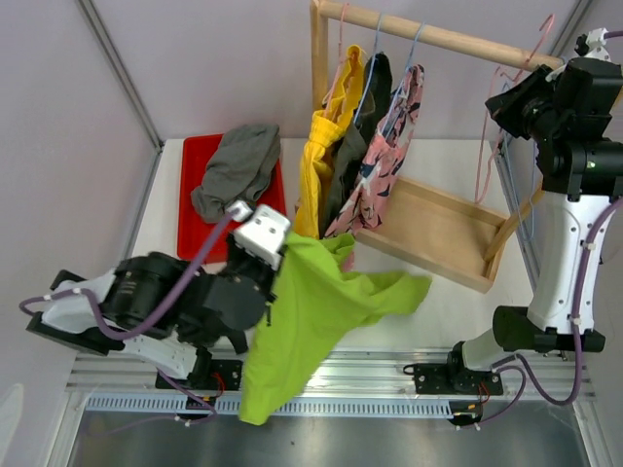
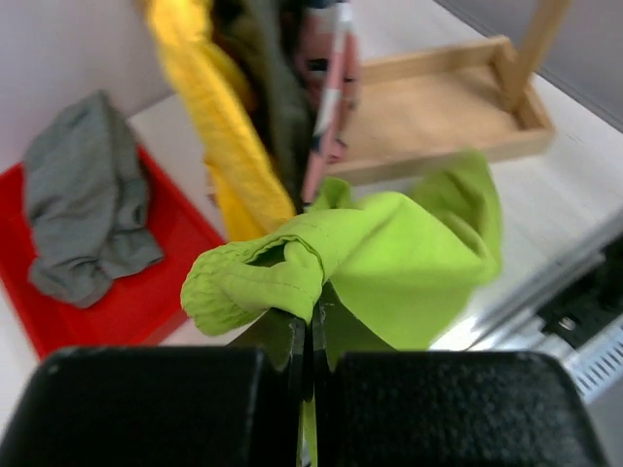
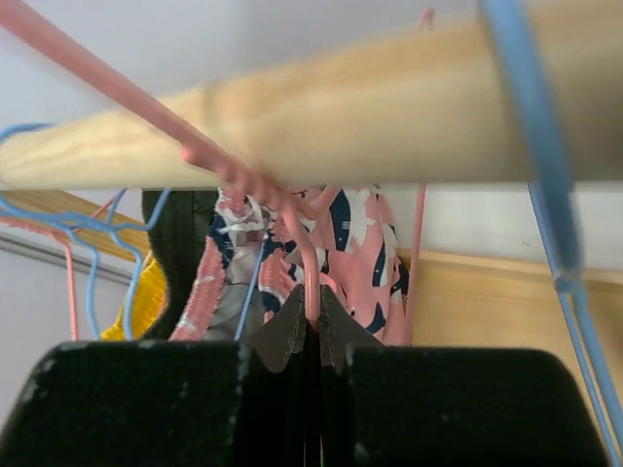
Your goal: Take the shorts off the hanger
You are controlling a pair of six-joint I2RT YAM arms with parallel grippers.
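My left hand [image 2: 304,329] is clenched on a fold of the lime green shorts [image 2: 399,263], which drape from it over the surface [image 1: 453,309]. My right hand [image 3: 311,326] pinches a pink hanger [image 3: 282,209] under the wooden rod [image 3: 389,117]. The yellow shorts [image 1: 316,165], olive shorts [image 1: 355,141] and floral shorts [image 1: 382,165] hang there. The grey shorts [image 1: 238,165] lie on the red tray [image 1: 193,229].

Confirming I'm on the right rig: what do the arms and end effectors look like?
Both arms: white links, bulky black joint housings, purple-grey cables looped outside. Left arm carries a white wrist block; right arm shows a green light. End effector fingers are black wedges.
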